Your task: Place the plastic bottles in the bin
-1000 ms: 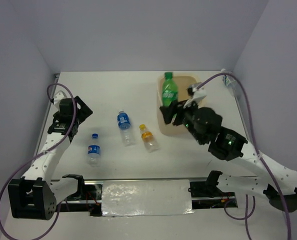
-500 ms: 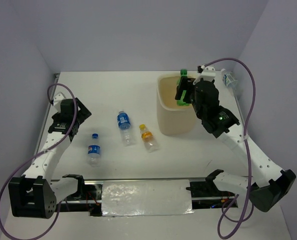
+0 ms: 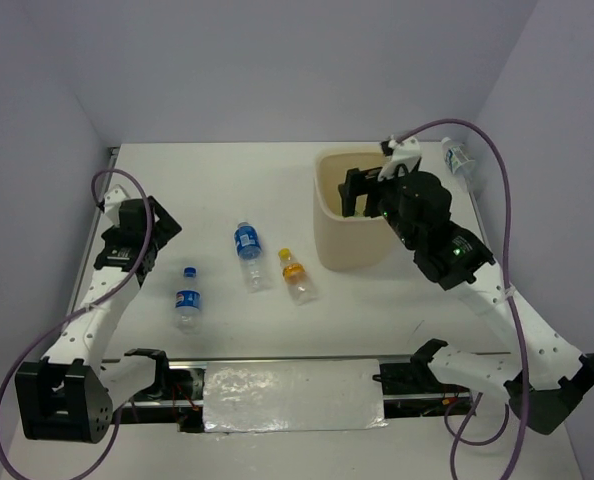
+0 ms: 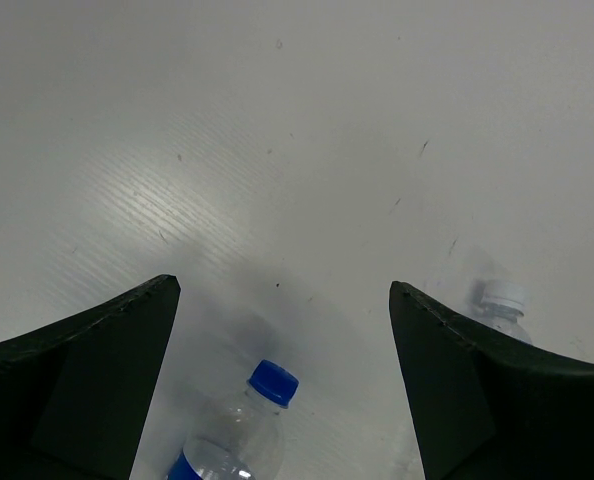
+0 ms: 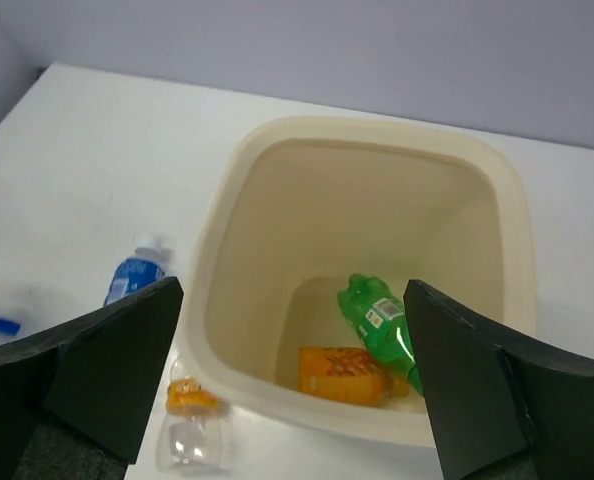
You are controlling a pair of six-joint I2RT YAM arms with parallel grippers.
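Thin clear plastic is what we are dealing with. The bottles look light and easily dented, round enough to roll, with slick labels. We judge the best hold is across the middle of the body, jaws square to the long axis, with a gentle squeeze.

The green bottle (image 5: 380, 322) lies at the bottom of the bin (image 3: 349, 250), beside an orange-labelled piece (image 5: 341, 371) we cannot identify for sure. The right gripper (image 5: 292, 290) hangs over the bin's mouth, spread wide and holding nothing.

Three bottles lie on their sides left of the bin. The orange bottle (image 3: 295, 274) is nearest to it. The larger blue-labelled bottle (image 3: 247, 246) is just left of that, and the small blue-capped bottle (image 3: 187, 300) is nearer and further left. A clear bottle (image 3: 458, 160) lies at the far right, close to the wall.

The left gripper (image 4: 282, 290) hovers above the table with its jaws wide and nothing between them. The small blue-capped bottle is just below it in its wrist view.

The table (image 3: 207, 180) is white and matt, faintly ribbed and flat. It should give little grip, so a nudged bottle may roll away. Pale lilac-grey walls (image 3: 277, 70) close in the left, far and right sides. That leaves little room around the clear bottle.
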